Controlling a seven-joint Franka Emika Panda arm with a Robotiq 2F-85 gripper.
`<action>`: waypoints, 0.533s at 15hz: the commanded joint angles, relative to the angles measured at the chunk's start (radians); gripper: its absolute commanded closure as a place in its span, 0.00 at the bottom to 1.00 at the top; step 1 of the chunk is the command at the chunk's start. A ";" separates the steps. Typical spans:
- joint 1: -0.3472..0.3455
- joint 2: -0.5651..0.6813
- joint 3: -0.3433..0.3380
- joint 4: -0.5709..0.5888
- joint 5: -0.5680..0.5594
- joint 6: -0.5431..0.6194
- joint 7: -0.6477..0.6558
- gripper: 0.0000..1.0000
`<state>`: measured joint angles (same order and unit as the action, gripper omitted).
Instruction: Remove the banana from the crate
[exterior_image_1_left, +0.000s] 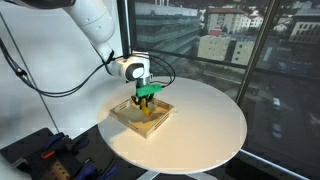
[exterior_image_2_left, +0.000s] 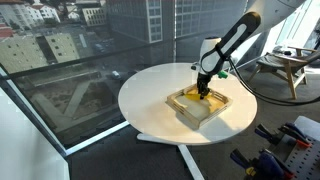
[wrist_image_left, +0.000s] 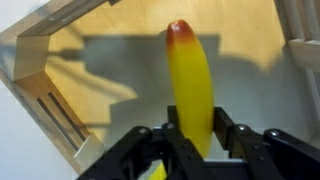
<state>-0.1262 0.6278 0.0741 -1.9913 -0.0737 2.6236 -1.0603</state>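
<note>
One grasp is set: my claw (wrist_image_left: 192, 140) is clamped narrow on the banana (wrist_image_left: 190, 80), gripping it near its middle, the red-tipped end pointing sideways, toward a wall of the crate (wrist_image_left: 45, 95). The banana is within the crate walls; whether it touches the base I cannot tell. Step in hand: extraction. Next move, in my judgement: lift clear above the crate walls, travel beyond the crate, release over the tabletop (exterior_image_1_left: 205, 120)
</note>
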 joint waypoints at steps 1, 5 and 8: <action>-0.008 -0.063 0.010 -0.035 -0.007 -0.021 0.034 0.85; -0.006 -0.098 0.010 -0.047 -0.002 -0.050 0.055 0.85; 0.000 -0.128 0.008 -0.057 0.000 -0.083 0.079 0.85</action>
<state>-0.1252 0.5616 0.0765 -2.0136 -0.0735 2.5781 -1.0196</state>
